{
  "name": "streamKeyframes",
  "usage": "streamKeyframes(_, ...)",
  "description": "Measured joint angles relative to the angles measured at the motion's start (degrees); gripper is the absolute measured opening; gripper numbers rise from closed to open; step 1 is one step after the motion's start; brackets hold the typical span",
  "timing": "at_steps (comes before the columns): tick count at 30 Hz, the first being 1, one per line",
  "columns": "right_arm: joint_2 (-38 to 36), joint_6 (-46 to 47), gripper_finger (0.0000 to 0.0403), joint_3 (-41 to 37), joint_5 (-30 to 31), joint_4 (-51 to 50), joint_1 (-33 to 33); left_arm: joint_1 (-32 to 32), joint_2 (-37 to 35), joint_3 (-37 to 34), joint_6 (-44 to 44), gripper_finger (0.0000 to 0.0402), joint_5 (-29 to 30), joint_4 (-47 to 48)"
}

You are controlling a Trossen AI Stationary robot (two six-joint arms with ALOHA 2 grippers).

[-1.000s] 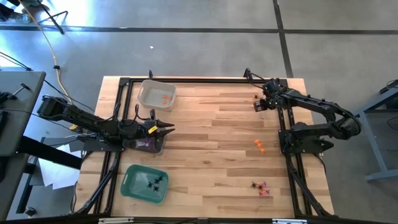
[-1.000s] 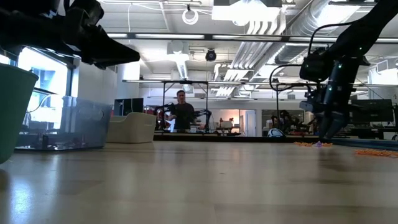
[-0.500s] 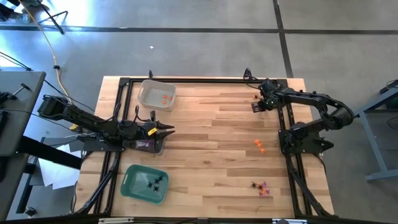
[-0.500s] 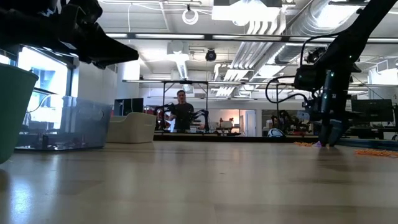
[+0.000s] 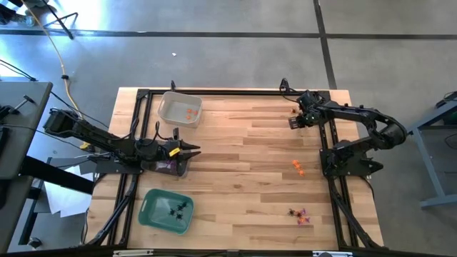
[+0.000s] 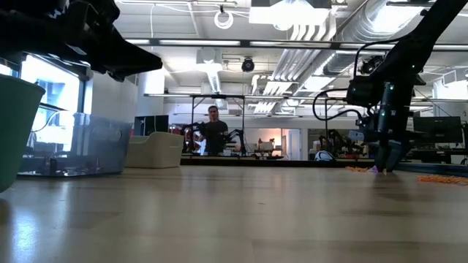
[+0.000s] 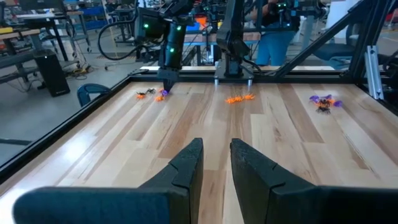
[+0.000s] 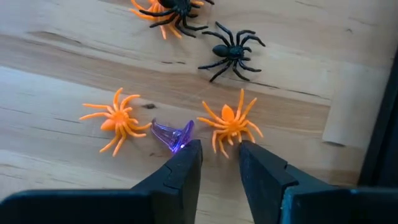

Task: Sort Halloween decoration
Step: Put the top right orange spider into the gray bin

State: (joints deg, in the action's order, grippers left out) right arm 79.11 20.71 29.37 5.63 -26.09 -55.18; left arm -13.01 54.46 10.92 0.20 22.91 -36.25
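Hovering low over a cluster of spider trinkets at the table's far corner, the right gripper (image 8: 217, 163) has dropped from a higher, outer pose a second ago and its fingers have drawn closer together. They now stand narrowly parted, not pinching anything: one tip sits just beside the purple trinket (image 8: 173, 134), and an orange spider (image 8: 229, 123) lies just beyond the gap. A second orange spider (image 8: 116, 122) lies on the purple trinket's other side; a black spider (image 8: 230, 50) and another black-and-orange one (image 8: 169, 9) sit farther off. Judging by this, a pick is about to happen, though which piece is the target is unclear.

Relative to the green tray (image 5: 166, 210), which holds black spiders, the left gripper (image 5: 193, 149) waits just beyond it over the clear purple-filled tray (image 5: 171, 168), fingers slightly parted and empty. The whitish-grey tray with orange pieces (image 5: 180, 109) lies farther still. Two more loose groups (image 5: 298, 167) (image 5: 299, 214) remain across the table, so sorting is partway done.
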Motion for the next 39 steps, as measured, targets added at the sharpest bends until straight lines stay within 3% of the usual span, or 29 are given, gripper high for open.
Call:
streamKeyframes(9,0.02,-0.15,0.0006,-0.03,-0.74,0.33,0.02,-0.29,0.0,0.0,-0.57,0.0067,0.09,-0.04)
streamKeyframes(33,-7.47,1.85,0.0,3.82,-3.53,-5.89,0.15,-0.24,0.0,0.0,-0.61,0.0067,0.49,-0.13)
streamKeyframes(39,-10.66,3.5,0.0,3.84,-10.09,2.57,1.78,-0.24,0.0,0.0,-0.56,0.0067,0.92,-0.7)
